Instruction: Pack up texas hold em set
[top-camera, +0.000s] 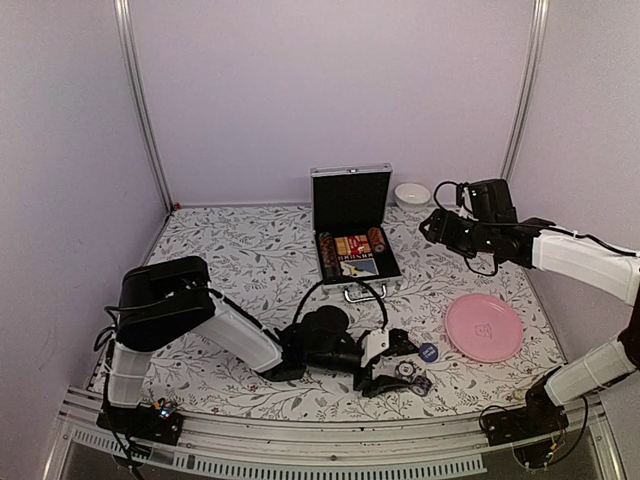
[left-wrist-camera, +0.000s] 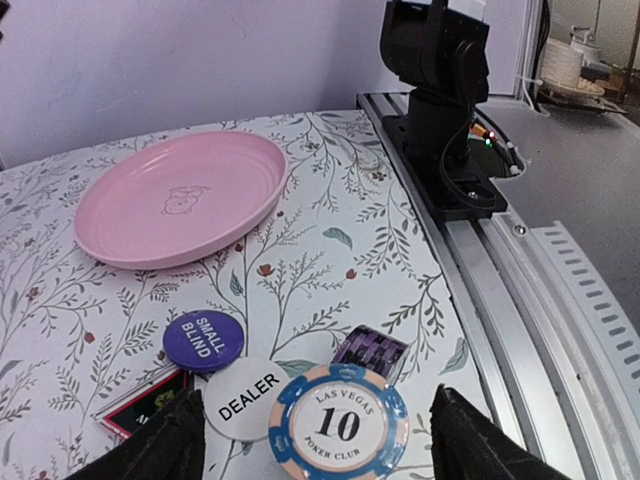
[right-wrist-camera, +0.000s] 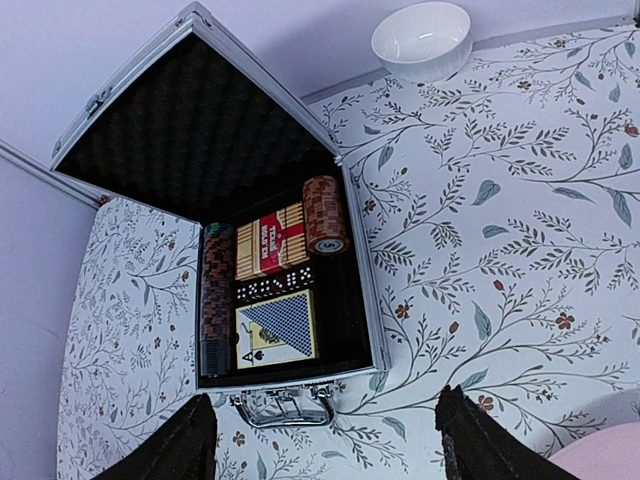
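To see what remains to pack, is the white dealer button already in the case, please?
No, the dealer button lies on the table beside the small blind disc.

Case (right-wrist-camera: 367, 300) shiny metal rim w/ matt foam lining (right-wrist-camera: 200, 130); plate (left-wrist-camera: 180, 195) glossy plastic.

Pink plate (top-camera: 484, 327), silver case (top-camera: 351, 169), leaf-patterned table (top-camera: 240, 262)

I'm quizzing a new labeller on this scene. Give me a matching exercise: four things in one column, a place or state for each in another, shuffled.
1 case
2 white bowl
3 pink plate
4 Dealer button

a empty, right side of the table
b open, lid upright
c beside the blue 10 chip
d at the back, right of the case

Pairs: 1-b, 2-d, 3-a, 4-c
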